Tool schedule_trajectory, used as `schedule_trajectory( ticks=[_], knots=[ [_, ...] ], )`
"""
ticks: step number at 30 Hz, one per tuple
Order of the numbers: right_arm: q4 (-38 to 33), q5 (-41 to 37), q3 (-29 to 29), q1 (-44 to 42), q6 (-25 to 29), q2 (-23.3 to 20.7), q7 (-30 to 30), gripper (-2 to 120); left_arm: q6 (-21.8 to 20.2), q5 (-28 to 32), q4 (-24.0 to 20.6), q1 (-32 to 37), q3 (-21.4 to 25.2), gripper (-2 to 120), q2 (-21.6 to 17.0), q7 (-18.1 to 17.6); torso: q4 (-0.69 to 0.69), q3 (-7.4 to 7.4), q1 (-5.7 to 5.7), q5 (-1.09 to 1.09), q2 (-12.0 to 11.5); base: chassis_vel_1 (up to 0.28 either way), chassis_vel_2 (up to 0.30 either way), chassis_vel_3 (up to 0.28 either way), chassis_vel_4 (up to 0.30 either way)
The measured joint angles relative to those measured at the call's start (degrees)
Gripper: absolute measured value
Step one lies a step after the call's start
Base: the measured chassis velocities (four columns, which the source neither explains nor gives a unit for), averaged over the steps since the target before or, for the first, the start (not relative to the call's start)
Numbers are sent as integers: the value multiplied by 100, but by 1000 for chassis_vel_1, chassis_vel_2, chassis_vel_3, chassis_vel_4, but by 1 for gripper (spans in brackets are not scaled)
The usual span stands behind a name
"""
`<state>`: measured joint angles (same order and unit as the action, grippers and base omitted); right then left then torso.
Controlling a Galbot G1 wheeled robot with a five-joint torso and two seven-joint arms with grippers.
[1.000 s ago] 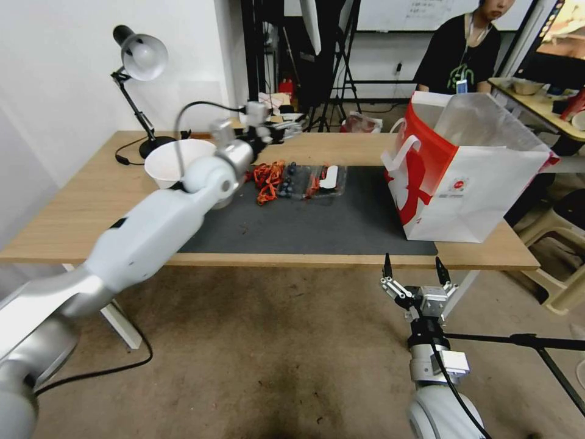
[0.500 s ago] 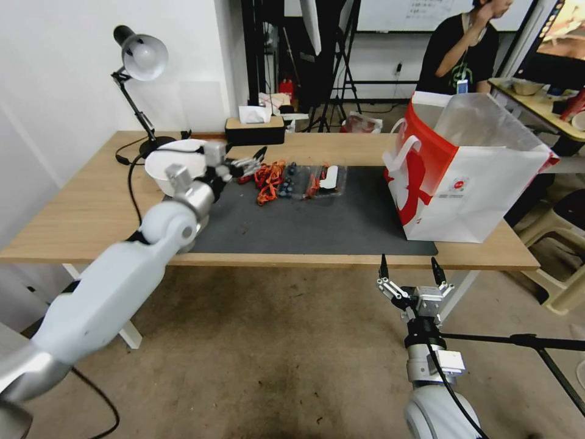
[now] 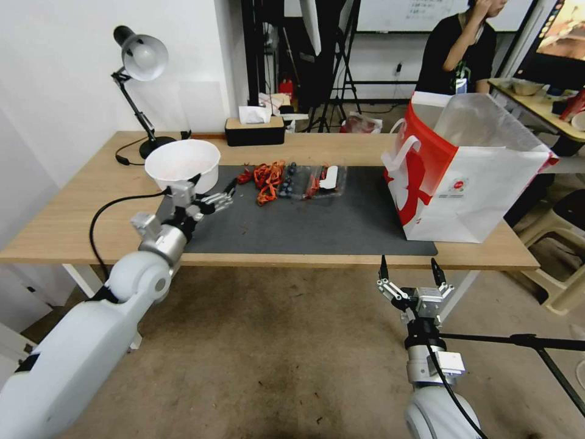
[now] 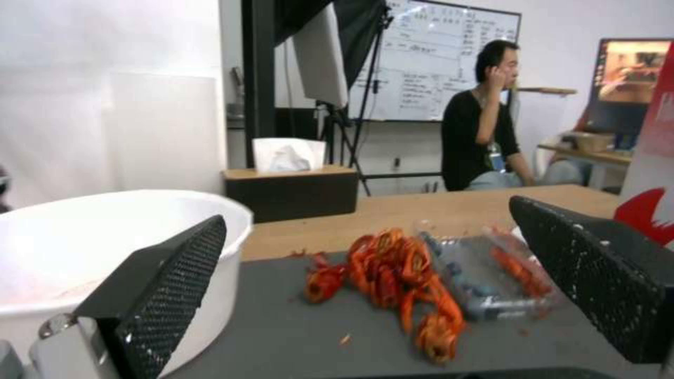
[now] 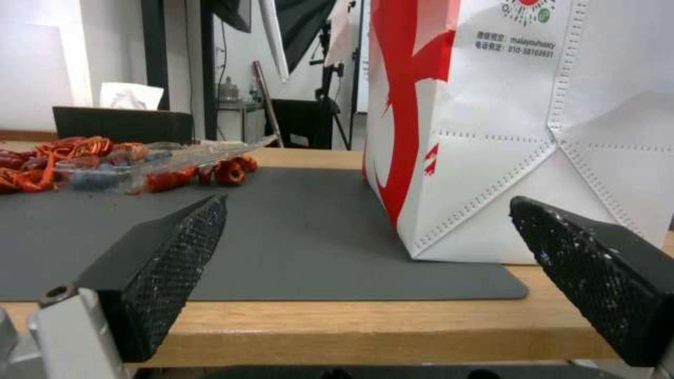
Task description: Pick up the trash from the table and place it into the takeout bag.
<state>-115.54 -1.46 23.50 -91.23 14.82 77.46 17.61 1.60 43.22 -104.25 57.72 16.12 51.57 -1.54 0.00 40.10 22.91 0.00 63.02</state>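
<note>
The left gripper (image 3: 214,196) has drawn back near-left, fingers spread and empty, beside the large white plastic bowl (image 3: 183,161). The white-and-red paper takeout bag (image 3: 469,177) stands far right, nearer the open, empty right gripper (image 3: 410,273).

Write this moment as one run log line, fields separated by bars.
left gripper: open, over mat beside white bowl | right gripper: open, in front of table edge | bag: upright on table
</note>
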Motion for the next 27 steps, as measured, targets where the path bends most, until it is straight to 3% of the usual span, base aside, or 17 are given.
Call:
schedule_trajectory(
  ticks=[4, 12, 27],
  knots=[
    [-1, 4, -5, 7, 10, 28, -1, 100, 126, -630, -241, 774, 447, 100, 256, -2, 0, 0, 0, 0, 0, 0, 0, 0, 0],
    [14, -11, -14, 51, 10, 26, -10, 100, 495, -1195, -502, 1764, 995, 100, 640, 53, 0, 0, 0, 0, 0, 0, 0, 0, 0],
    [81, -34, -80, 141, -4, 48, -64, 100, 1027, -1737, -650, 2655, 1580, 100, 1203, 127, 0, 0, 0, 0, 0, 0, 0, 0, 0]
  ],
)
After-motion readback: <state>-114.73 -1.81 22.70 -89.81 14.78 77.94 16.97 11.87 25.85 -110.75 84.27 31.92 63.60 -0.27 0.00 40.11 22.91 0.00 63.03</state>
